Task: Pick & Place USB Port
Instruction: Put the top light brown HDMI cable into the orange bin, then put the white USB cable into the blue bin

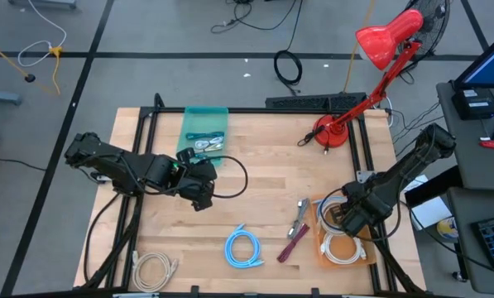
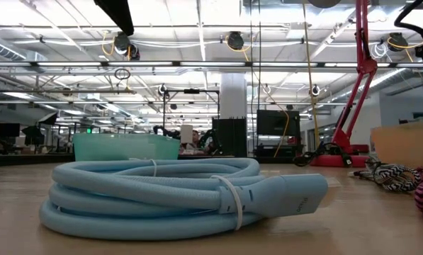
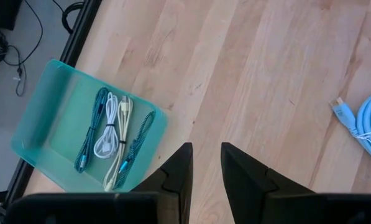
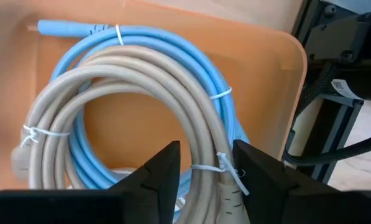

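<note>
While poised over orange tray (image 1: 319, 248) | right hand (image 4: 205, 163) straddles beige cable (image 4: 141, 81)

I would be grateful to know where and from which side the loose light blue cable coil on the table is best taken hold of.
Grip the light blue coil across its bundled ring, coming straight down from above. It lies flat on the wooden table, tied into one bundle by white ties, so fingers can probably straddle the strands, one inside the loop and one outside. Its plug end sticks out and would likely pivot.
</note>
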`<state>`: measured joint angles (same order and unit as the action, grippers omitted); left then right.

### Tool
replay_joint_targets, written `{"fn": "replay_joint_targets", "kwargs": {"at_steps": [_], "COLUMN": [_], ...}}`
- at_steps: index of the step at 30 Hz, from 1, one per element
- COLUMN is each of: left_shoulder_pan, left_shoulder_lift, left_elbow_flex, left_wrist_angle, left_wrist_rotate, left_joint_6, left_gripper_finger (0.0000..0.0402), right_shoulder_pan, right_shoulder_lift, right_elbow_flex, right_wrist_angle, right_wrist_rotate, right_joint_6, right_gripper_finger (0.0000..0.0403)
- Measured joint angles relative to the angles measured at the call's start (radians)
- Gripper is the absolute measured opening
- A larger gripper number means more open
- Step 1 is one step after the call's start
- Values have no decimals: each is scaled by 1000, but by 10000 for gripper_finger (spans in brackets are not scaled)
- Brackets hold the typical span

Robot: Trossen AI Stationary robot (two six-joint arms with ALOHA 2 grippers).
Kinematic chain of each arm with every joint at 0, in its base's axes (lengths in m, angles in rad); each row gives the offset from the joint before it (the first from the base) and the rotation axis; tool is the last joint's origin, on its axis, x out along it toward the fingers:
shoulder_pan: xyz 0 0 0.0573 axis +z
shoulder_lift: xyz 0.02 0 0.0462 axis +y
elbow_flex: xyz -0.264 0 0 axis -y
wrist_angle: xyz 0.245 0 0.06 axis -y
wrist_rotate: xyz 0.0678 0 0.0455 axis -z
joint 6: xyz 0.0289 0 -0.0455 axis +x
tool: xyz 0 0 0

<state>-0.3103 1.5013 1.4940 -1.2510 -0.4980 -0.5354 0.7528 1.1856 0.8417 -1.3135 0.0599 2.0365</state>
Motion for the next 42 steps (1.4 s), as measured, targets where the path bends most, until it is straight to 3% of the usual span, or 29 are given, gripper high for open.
{"fn": "replay_joint_targets", "kwargs": {"at_steps": [13, 32, 37, 42], "left_shoulder_pan": [0, 0, 1, 1], "left_shoulder_lift": [0, 0, 0, 0], "left_elbow_flex": [0, 0, 0, 0], "left_wrist_angle": [0, 2, 35, 46], "left_wrist_rotate": [0, 0, -1, -1], "left_joint_6": [-2, -4, 0, -2], "left_gripper_finger": [88, 88, 88, 88], "right_shoulder_pan": [-21, -42, -82, -128], "right_shoulder_lift": [0, -10, -61, -154], "right_elbow_flex": [-6, -24, -24, -24], "right_wrist_angle": [3, 6, 42, 137], "right_wrist_rotate": [20, 24, 115, 312], "right_joint_6": [24, 55, 45, 21], "right_gripper_finger": [138, 244, 246, 240]}}
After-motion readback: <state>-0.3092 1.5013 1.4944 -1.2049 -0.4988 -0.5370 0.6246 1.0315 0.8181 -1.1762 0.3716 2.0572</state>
